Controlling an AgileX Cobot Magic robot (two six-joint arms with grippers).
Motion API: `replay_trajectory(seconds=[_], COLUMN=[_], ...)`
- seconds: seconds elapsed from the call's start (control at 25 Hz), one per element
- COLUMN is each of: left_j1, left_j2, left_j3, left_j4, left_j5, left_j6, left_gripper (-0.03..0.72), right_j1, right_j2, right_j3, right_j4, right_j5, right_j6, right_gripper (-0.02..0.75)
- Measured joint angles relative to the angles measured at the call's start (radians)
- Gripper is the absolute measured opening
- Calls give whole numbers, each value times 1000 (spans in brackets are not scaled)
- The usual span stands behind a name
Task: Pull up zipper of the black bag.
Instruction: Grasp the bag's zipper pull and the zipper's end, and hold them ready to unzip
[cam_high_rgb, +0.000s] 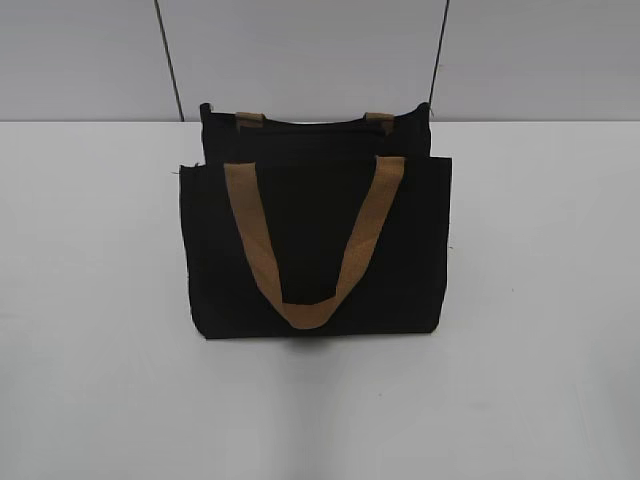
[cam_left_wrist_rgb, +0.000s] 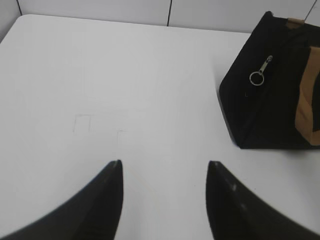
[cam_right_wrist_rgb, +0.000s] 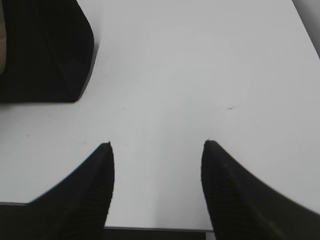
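Exterior view: black bag (cam_high_rgb: 315, 250) on white table (cam_high_rgb: 540, 300) (grey panelled wall (cam_high_rgb: 300, 50) behind); left gripper (cam_left_wrist_rgb: 164, 165) and right gripper (cam_right_wrist_rgb: 156, 145) both spread, empty.

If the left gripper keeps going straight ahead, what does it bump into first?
Probably nothing: ahead of the left gripper lies only bare white table. The black bag sits off to its right, though depth is unclear.

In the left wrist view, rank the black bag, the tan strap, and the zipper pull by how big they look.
1. black bag, largest, though cut off at the frame's right edge.
2. tan strap, also cut off by the edge.
3. zipper pull, smallest, a silver tab with a ring.
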Motion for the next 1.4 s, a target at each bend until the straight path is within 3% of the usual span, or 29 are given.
replay_trajectory(seconds=[0.48, 0.56, 0.76, 0.96, 1.16, 1.4], left_j1=[0, 0, 0, 0, 0, -7], left_j2=[0, 0, 0, 3, 129, 356], left_j3=[0, 0, 0, -13, -112, -72], left_j4=[0, 0, 0, 2, 84, 218], left_j5=[0, 0, 0, -16, -244, -711], left_j6=[4, 8, 12, 17, 22, 22], left_gripper=[383, 433, 640, 687, 653, 553], right_j1=[0, 0, 0, 0, 0, 0], right_j2=[0, 0, 0, 0, 0, 0], right_j3=[0, 0, 0, 0, 0, 0], right_j4=[0, 0, 0, 0, 0, 0], right_j5=[0, 0, 0, 0, 0, 0], right_j6=[0, 0, 0, 0, 0, 0], right_gripper=[435, 435, 435, 435, 435, 435])
